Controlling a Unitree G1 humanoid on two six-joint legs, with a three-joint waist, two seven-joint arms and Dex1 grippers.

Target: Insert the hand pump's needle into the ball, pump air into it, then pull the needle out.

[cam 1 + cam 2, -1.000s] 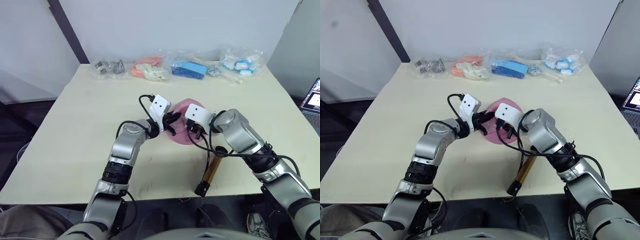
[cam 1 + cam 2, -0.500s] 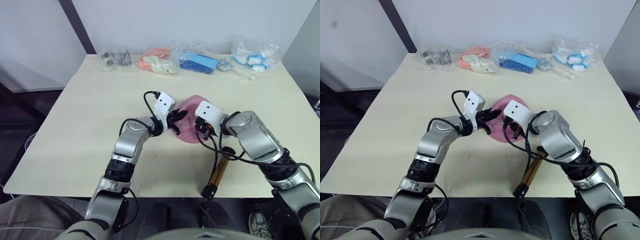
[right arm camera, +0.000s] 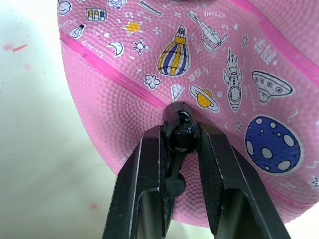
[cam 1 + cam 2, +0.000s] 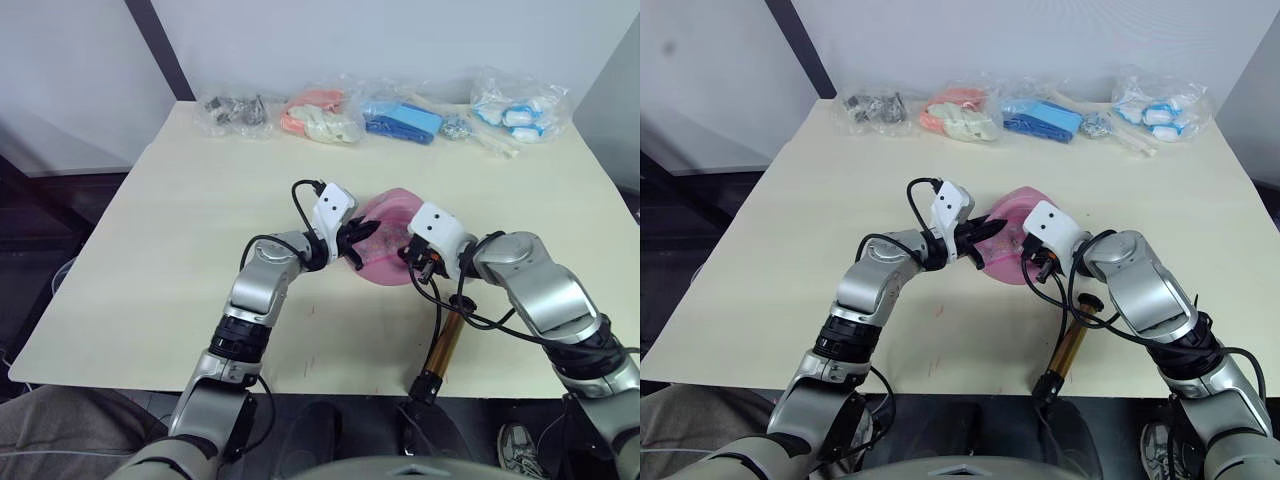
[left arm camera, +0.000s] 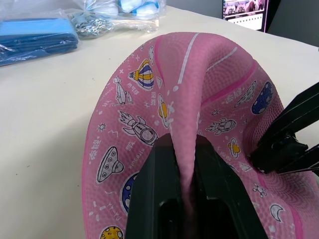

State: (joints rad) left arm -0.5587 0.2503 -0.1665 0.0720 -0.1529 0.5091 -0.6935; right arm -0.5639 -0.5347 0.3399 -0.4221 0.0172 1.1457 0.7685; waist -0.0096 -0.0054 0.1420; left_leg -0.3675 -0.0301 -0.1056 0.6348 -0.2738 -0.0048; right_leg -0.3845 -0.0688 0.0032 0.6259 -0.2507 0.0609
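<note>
Ball (image 4: 385, 238) mid-table, flat and folded; left gripper (image 5: 185, 164) pinches a fold of it, right gripper (image 3: 180, 130) clamps the needle (image 3: 182, 119) fitting against the skin. Needle pin itself hidden. Judgement: keep the fold tight and push straight along the fitting, no sideways bend. Hand pump (image 4: 442, 347) lies near the table's front edge, hose looping by the right wrist, may snag. Bagged items (image 4: 400, 118) at the far edge, well apart

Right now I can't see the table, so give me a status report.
Left claw pinching a fold of the limp ball. Right claw holds the needle fitting against the ball. Pump lying at table edge.
</note>
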